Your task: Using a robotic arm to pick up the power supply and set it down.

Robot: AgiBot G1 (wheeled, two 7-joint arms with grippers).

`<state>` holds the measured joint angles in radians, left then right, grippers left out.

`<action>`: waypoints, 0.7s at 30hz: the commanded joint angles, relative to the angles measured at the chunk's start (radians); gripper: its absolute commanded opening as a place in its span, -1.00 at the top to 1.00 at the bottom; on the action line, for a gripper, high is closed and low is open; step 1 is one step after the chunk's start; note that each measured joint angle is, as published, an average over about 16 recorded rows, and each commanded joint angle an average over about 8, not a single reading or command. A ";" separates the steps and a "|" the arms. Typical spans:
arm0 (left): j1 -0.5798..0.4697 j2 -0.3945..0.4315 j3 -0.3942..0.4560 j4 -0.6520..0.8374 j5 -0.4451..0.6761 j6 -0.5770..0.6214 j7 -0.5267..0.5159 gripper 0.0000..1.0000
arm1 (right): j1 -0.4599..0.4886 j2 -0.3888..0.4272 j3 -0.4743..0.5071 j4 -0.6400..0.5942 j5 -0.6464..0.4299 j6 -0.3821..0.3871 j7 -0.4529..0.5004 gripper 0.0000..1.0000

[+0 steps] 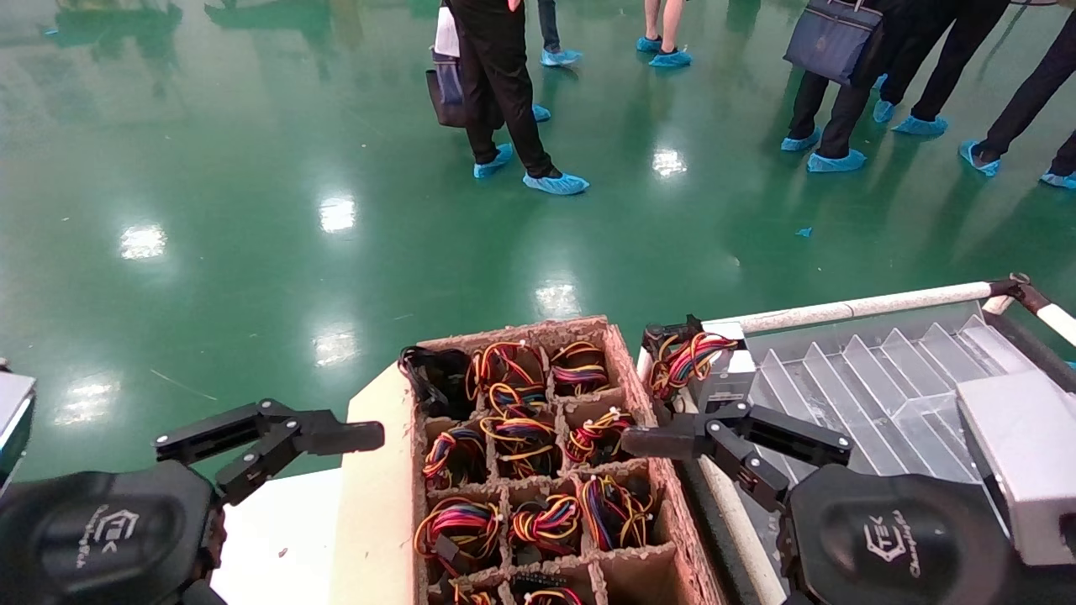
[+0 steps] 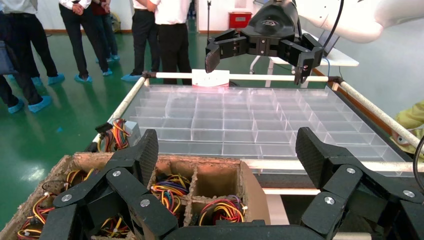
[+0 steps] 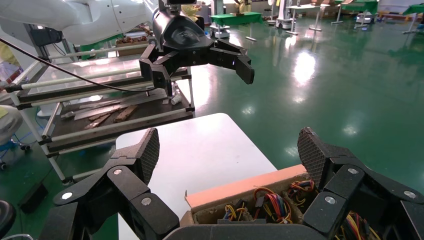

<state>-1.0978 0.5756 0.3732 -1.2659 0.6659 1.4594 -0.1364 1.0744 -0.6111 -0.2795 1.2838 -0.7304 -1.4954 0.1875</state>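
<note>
A silver power supply [image 1: 730, 370] with a tied bundle of coloured wires lies at the corner of the clear divided tray [image 1: 883, 378], just past the cardboard box [image 1: 632, 370]. The left wrist view shows it [image 2: 131, 131] too. My right gripper [image 3: 230, 150], on the white forearm [image 1: 1021, 462], is open and holds nothing. It hovers over the box's right side, its far finger [image 1: 664, 441] a little short of the power supply. My left gripper [image 2: 228, 152] is open over the box's left side and holds nothing.
The box's compartments hold several more wire bundles [image 1: 521, 433]; one corner cell [image 2: 215, 180] is bare. A white table [image 3: 200, 150] lies left of the box. People in blue shoe covers [image 1: 504, 84] stand on the green floor beyond.
</note>
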 commanded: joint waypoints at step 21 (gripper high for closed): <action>0.000 0.000 0.000 0.000 0.000 0.000 0.000 1.00 | 0.000 0.000 0.000 0.000 0.000 0.000 0.000 -1.00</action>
<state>-1.0978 0.5756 0.3732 -1.2659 0.6659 1.4594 -0.1364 1.0744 -0.6111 -0.2795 1.2838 -0.7304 -1.4954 0.1875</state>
